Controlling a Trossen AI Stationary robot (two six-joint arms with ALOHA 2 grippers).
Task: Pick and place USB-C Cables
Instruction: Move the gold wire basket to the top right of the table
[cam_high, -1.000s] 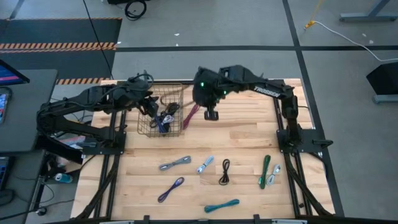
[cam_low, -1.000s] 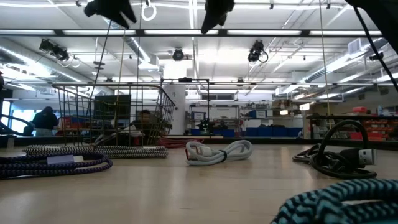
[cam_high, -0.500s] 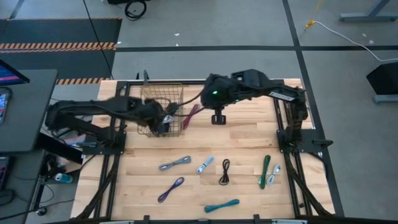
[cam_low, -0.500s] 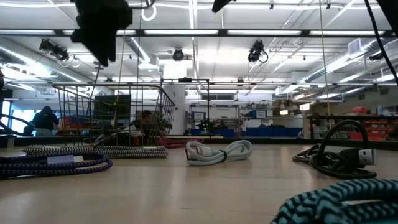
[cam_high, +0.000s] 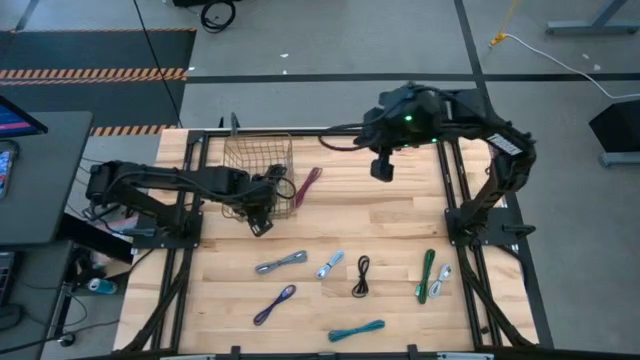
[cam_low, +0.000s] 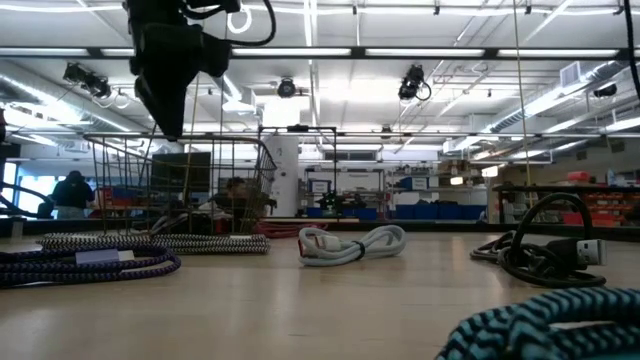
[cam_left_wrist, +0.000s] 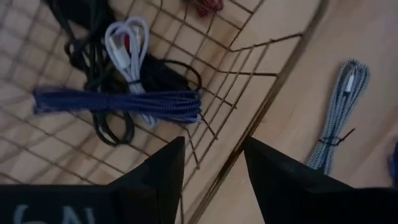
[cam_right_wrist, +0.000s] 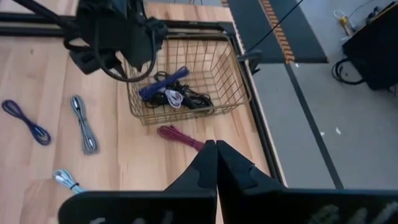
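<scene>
left claw (cam_high: 262, 226): hangs over the near corner of the wire basket (cam_high: 237, 152), fingers (cam_left_wrist: 163, 174) spread apart, nothing between them. In the low view it shows dark, up above the basket's rim.
right claw (cam_high: 381, 170): raised over the far side of the desk (cam_high: 400, 215), well to the right of the basket; fingers (cam_right_wrist: 202, 168) pressed together, empty.
basket contents: purple braided cable (cam_left_wrist: 118, 102) lying across a white cable (cam_left_wrist: 127, 43) and a black cable (cam_left_wrist: 102, 127), all on the mesh floor. Right wrist view shows the same pile in the basket's middle.
maroon cable (cam_high: 307, 184): on the desk, just outside the basket's right side; can't tell whether it touches the wire.
grey braided cable (cam_high: 281, 263): on the desk nearer the front, below the basket; also visible in the left wrist view past the basket corner.
light blue-white cable (cam_high: 330, 264): just right of the grey one.
small black cable (cam_high: 362, 275): right of that, mid-desk.
green cable (cam_high: 428, 273): right part of the desk, with a silver-white cable (cam_high: 443, 276) right beside it.
purple loop cable (cam_high: 275, 303): front left of the desk.
teal cable (cam_high: 357, 329): front centre, near the desk's edge.
background: a person sits far off in the room, seen through the basket in the low view.
</scene>
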